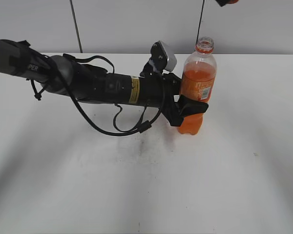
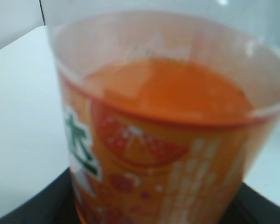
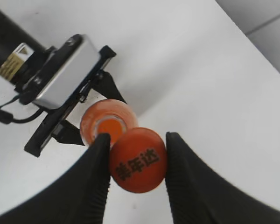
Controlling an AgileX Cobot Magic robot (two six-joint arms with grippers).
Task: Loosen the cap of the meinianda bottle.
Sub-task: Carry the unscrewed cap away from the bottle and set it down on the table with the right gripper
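Observation:
The meinianda bottle (image 1: pixel 198 85) stands upright on the white table, its mouth open and uncapped. My left gripper (image 1: pixel 188 111) is shut around its lower body; the left wrist view is filled by the orange label and drink (image 2: pixel 163 140). My right gripper (image 3: pixel 136 161) is shut on the orange cap (image 3: pixel 138 159), which has dark characters on top. It holds the cap high above the bottle's open mouth (image 3: pixel 108 125). In the exterior view only a bit of the right gripper with the cap (image 1: pixel 227 2) shows at the top edge.
The left arm (image 1: pixel 88 83) lies across the table from the left with looping cables. The white table (image 1: pixel 136 185) spreads out in front; a grey wall runs behind it.

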